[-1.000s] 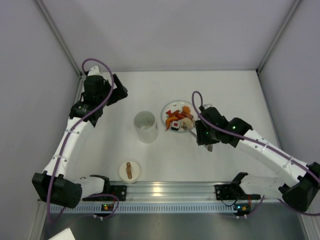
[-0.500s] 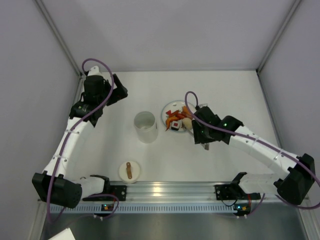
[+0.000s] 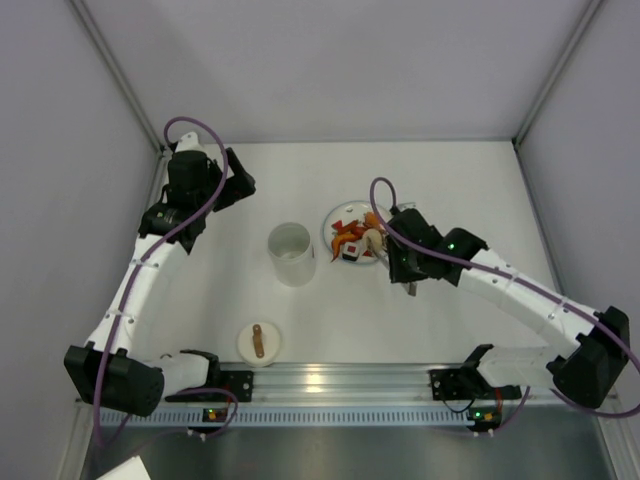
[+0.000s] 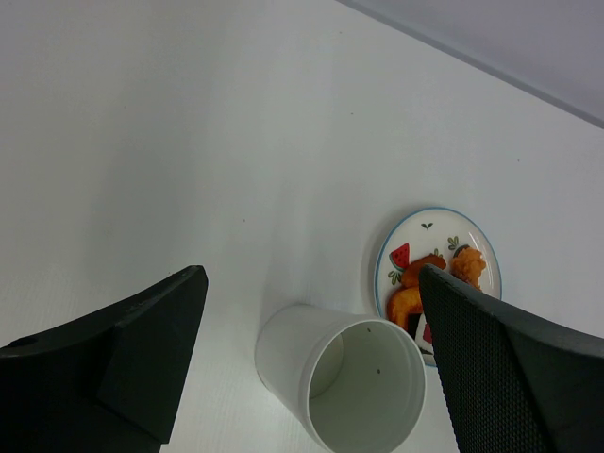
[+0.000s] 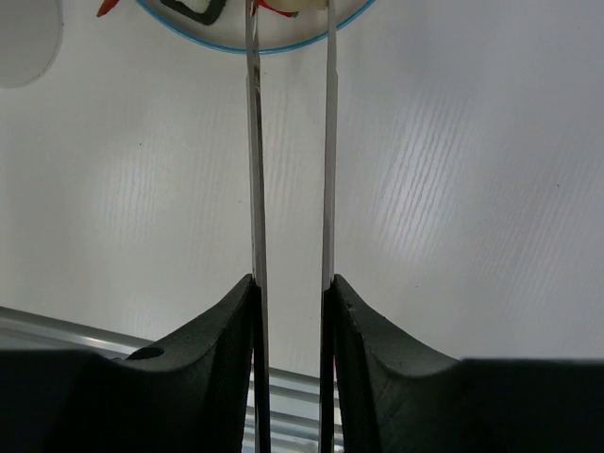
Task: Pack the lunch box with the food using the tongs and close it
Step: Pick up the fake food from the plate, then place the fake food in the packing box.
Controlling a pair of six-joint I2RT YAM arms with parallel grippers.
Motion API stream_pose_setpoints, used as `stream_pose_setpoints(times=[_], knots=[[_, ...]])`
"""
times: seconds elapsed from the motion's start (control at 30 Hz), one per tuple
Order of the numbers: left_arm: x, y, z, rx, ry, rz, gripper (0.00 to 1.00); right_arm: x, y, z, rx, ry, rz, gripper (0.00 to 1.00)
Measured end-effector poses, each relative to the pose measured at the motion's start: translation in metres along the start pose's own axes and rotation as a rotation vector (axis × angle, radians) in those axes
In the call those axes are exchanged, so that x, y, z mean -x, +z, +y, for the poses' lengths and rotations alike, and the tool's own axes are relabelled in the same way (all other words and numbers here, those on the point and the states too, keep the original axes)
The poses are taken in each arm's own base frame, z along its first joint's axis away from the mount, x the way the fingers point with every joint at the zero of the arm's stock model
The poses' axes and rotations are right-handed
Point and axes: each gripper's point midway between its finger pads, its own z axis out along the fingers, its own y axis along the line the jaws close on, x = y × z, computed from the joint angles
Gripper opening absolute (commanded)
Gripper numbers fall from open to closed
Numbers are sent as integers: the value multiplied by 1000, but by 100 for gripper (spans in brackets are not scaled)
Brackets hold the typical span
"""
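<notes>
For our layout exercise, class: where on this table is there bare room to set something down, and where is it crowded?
Free: the wide patch between the lid, the lunch box and the right arm; also the far strip between the plate and the back wall. Crowded: at the plate, where the right tool holds the tongs at the food.

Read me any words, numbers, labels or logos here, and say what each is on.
No text is readable anywhere. The round white blue-rimmed plate carries only painted pictures, a red watermelon slice and small dark leaf marks. The white cylindrical lunch box, its lid and the silver metal tongs show no lettering.
</notes>
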Motion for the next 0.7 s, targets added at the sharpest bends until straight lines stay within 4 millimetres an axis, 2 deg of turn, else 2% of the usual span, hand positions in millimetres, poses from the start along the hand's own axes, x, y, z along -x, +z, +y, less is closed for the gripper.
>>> stream_pose_setpoints(times=[0.17,0.4,0.53,0.7], knots=[[0,0,0,0,0,0,99,24,-17,8,36,12,-67,11],[0,0,0,0,0,1,99,61,-56,23,126,14,-178,10],[0,0,0,0,0,1,99,72,-73,34,176,-15,-211,10],[-1,0,-1,-3,0,3,99,75,-92,64,269,-85,-224,11]])
